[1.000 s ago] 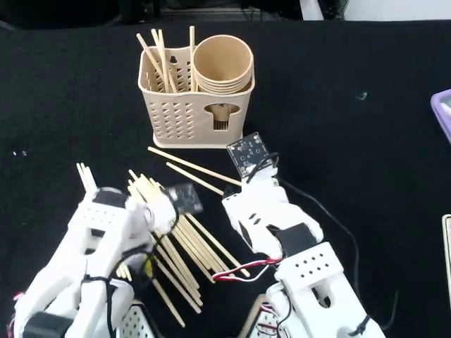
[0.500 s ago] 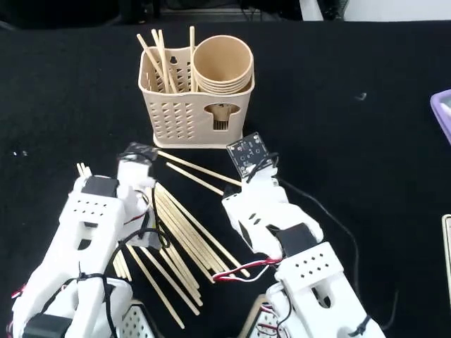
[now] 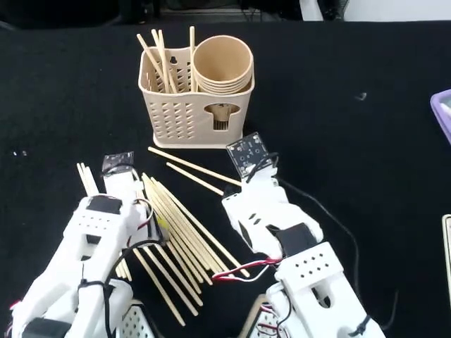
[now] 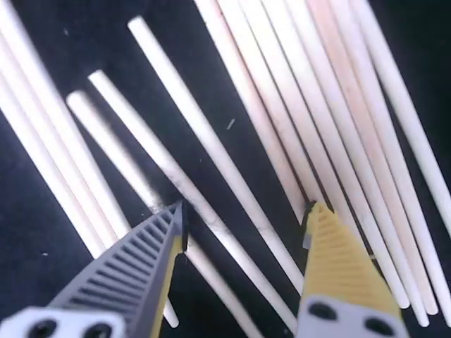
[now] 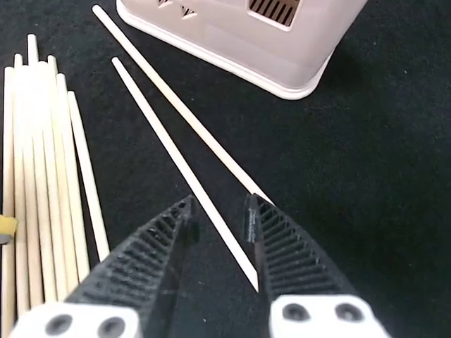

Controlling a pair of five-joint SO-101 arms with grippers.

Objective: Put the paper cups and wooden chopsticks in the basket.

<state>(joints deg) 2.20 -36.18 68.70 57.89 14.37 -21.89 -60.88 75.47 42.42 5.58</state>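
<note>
Many wooden chopsticks point(image 3: 180, 232) lay loose on the black desk point(image 3: 352, 141), just in front of the basket point(image 3: 190, 116). A few more stood inside it, next to the stacked paper cups point(image 3: 223, 63), so the cups looked done. The left hand point(image 4: 244, 211) was apart over the pile. The right hand point(image 5: 218, 204) was apart above one stick, not squeezing it.

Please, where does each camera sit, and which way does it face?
High view: above the table, facing down on the basket, chopstick pile, left arm and right arm.
Left wrist view: on the left arm, facing down onto the chopstick pile; the open left hand shows.
Right wrist view: on the right arm, facing the basket's foot; the part-open right hand hovers above a loose chopstick.
Shared: high and right wrist views both show the basket.
</note>
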